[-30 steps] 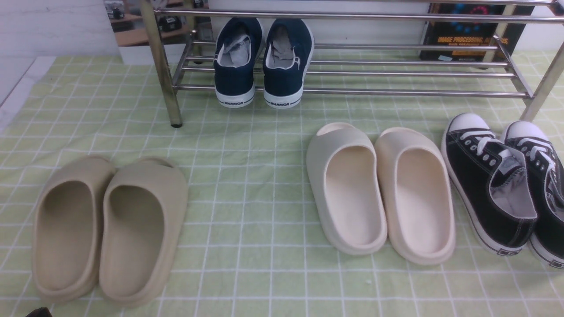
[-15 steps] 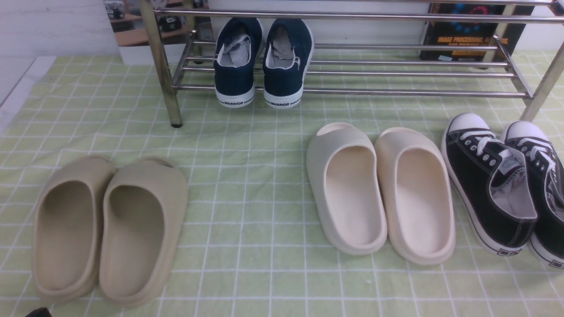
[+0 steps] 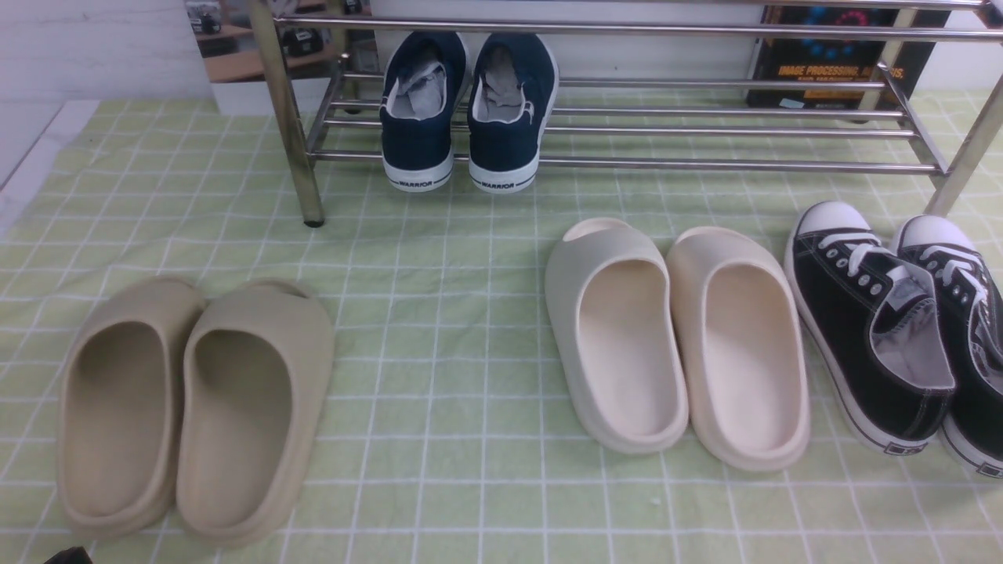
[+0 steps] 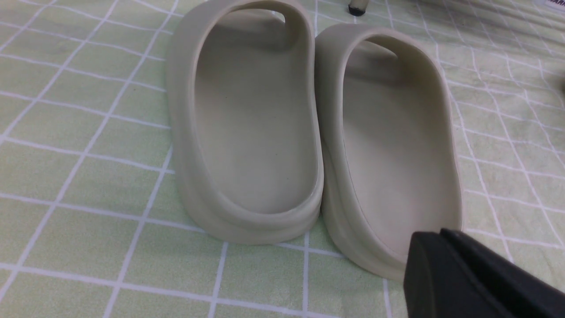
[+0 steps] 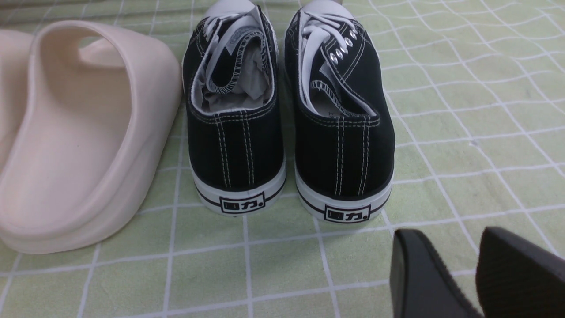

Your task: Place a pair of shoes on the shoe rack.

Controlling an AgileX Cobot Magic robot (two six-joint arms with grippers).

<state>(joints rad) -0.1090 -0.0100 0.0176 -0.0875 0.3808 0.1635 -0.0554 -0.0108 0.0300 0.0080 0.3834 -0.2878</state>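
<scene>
Navy shoes [image 3: 468, 110] sit side by side on the rack [image 3: 705, 121], heels overhanging its front bar; a knock could tip them off. Left gripper [image 4: 476, 282] hangs beside the beige slides [image 4: 309, 132], empty, looking closed. Right gripper [image 5: 474, 269], slightly parted, empty, hovers behind the black sneakers [image 5: 287, 115]; careless moves would scatter them.
</scene>
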